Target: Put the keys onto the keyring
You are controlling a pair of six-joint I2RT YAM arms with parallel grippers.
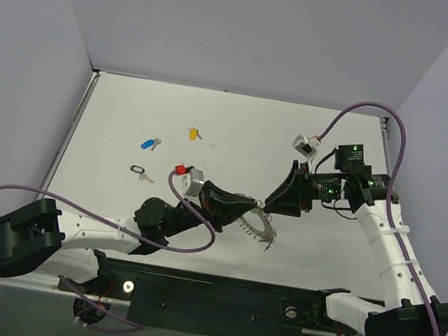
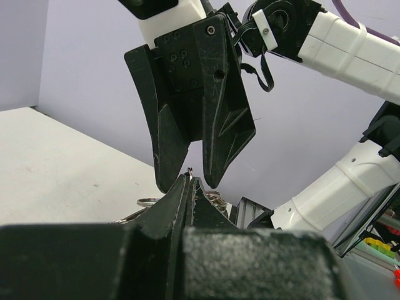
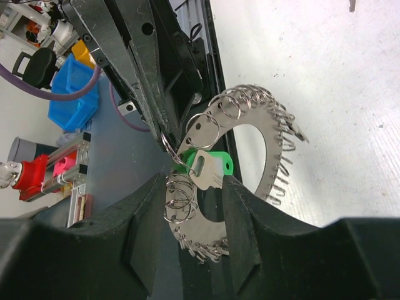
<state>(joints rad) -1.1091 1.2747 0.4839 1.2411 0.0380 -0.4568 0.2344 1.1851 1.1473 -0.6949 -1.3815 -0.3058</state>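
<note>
The keyring, a flat silvery hoop edged with small wire loops, is held off the table at its rim. My left gripper is shut on one of its wire loops. A green-headed key hangs from that loop. My right gripper stands open with one finger on each side of the green key; the key's blade lies against its right finger. From above, the two grippers meet tip to tip at the keyring. Blue, yellow and black keys lie on the table at the left.
A white table is enclosed by pale walls at the back and sides. Purple cables loop from both arms. A dark rail runs along the near edge between the arm bases. Blue bins stand beyond the table's edge.
</note>
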